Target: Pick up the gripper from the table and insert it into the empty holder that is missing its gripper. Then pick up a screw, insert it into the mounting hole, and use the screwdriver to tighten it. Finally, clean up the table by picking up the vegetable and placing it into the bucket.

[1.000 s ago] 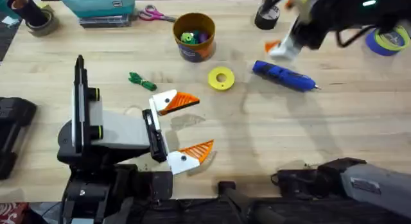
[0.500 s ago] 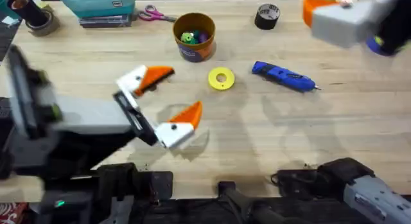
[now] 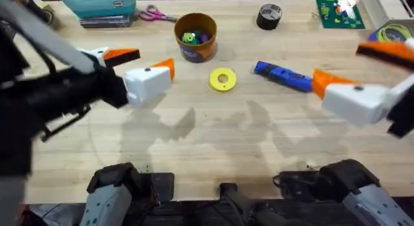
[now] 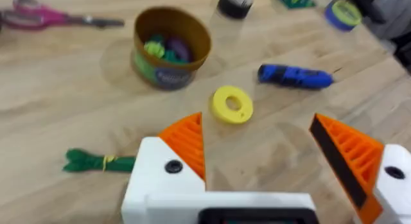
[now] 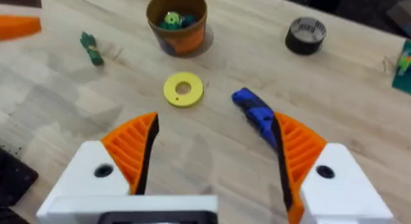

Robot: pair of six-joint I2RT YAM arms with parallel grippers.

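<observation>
Vegetable (image 4: 96,162) beside open left gripper (image 4: 273,153)

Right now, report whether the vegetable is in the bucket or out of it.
Out. The vegetable lies flat on the table, apart from the bucket; the bucket holds other small toys.
</observation>
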